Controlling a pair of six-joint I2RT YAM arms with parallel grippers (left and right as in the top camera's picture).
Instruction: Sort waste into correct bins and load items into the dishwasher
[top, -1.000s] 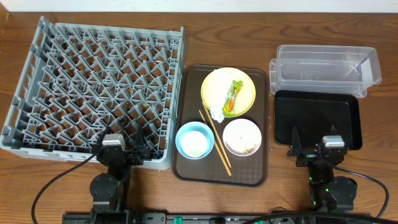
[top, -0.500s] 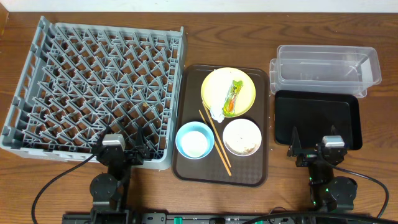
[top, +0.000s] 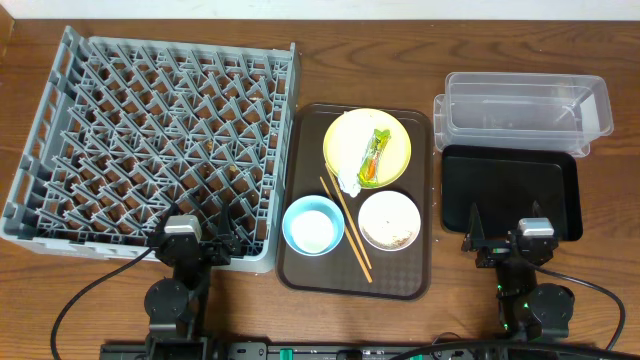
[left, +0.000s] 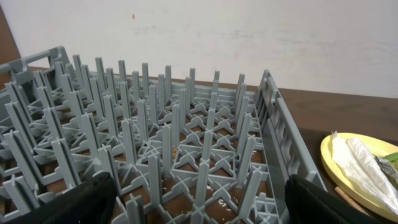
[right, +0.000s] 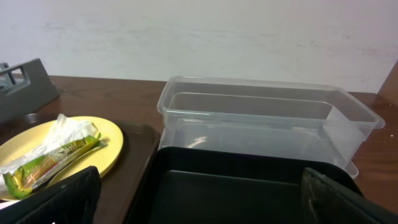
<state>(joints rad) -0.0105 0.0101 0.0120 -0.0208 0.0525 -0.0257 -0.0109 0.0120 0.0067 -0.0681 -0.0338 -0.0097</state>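
Observation:
The yellow plate (top: 367, 148) sits on the brown serving tray (top: 300, 265) and bears the green-and-orange wrapper (top: 375, 155) and the white napkin (top: 348, 181). The plate (right: 37, 149) and wrapper (right: 53, 158) also show in the right wrist view. The light blue bowl (top: 313, 225), the white-beige bowl (top: 389, 221) with rice scraps, and two chopsticks (top: 346, 228) lie on the same tray. The grey dish rack (top: 150, 140) is at the left. The clear tub (top: 525, 108) and black tray (top: 512, 192) are at the right. My left gripper (left: 199, 208) is open at the rack's near edge. My right gripper (right: 199, 199) is open over the black tray. The cup is out of view.
The rack's upright pegs (left: 155, 124) fill the left wrist view, with tiny whitish specks on the wood beneath. A pale wall stands behind the table. Bare wooden table (top: 380, 60) lies behind the tray and between tray and bins.

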